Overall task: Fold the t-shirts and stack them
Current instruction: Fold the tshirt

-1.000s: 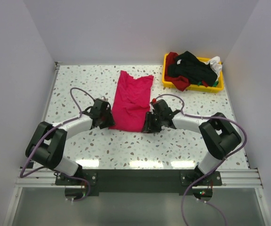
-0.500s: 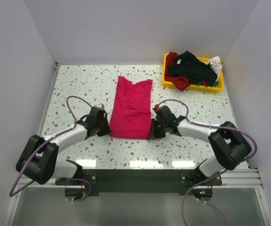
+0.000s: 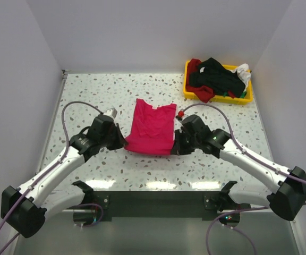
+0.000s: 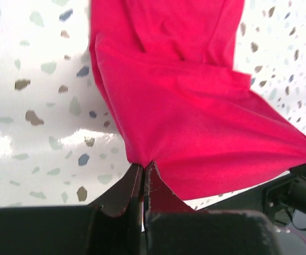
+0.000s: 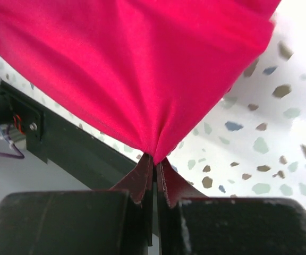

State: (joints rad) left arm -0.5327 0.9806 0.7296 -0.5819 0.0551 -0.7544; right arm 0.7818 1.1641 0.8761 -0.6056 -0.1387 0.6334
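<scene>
Pink shirt (image 3: 152,127) lifted off worktop (image 3: 89,95) by near edge, left fingers (image 4: 125,190) clenched on its left corner, right fingers (image 5: 138,179) clenched on its right corner, other shirts (image 3: 217,78) in bin (image 3: 219,100)

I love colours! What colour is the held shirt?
Shirt: bright crimson-pink, best in the left wrist view.

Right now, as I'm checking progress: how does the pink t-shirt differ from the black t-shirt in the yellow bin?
The pink t-shirt is partly lifted off the table; the black t-shirt sits crumpled atop a heap in the yellow bin. The pink t-shirt's near corners are pinched by the left gripper and right gripper; nothing touches the black t-shirt. Shared: both are soft cloth, and neither is a finished fold.
</scene>
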